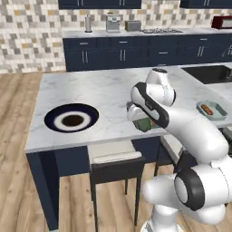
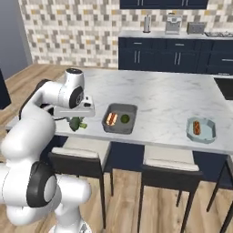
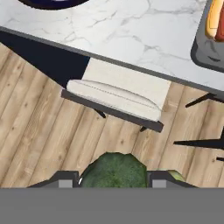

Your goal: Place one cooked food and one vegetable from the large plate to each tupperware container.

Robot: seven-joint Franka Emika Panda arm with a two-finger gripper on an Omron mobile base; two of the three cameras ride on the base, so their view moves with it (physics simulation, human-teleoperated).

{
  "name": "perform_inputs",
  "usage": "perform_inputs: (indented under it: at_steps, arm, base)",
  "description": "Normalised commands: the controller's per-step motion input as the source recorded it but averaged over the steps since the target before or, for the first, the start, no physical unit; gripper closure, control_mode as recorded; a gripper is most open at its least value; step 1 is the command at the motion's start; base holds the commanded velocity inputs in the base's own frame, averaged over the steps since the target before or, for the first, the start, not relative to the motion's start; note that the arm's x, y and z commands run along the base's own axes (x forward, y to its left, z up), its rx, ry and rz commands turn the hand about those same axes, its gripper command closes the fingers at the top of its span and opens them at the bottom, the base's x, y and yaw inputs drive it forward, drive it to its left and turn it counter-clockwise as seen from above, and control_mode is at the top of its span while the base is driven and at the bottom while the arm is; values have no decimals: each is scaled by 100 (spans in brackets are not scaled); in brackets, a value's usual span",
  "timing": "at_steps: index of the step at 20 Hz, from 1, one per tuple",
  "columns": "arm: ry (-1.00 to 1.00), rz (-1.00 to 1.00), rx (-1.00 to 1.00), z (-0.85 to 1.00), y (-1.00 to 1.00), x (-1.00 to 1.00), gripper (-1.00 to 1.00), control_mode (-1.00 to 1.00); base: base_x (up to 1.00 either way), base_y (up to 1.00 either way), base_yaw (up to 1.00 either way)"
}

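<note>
we see the tool (image 3: 112, 183) clamped on a green vegetable (image 3: 113, 170), over the stool (image 3: 116, 98) beside the surface (image 2: 164, 98); right base view shows both trays.

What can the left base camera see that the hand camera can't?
The left base view alone shows the whole large plate with no food on it, and the pale teal container with a hot dog in it. The hand view alone shows the gripper shut on a green vegetable, hanging over the wooden floor. Both show the marble counter and the padded stool tucked under its edge.
</note>
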Motion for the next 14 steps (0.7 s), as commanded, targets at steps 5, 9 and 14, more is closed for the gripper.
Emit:
perform_inputs:
  at_steps: [5, 9, 14]
  arm:
    - [0, 0, 0, 0, 0, 0, 100, 100]
    - [0, 0, 0, 0, 0, 0, 100, 100]
    - [0, 0, 0, 0, 0, 0, 100, 100]
  base:
    - [-6, -100, 0]
    - [14, -100, 0]
    - [67, -85, 1]
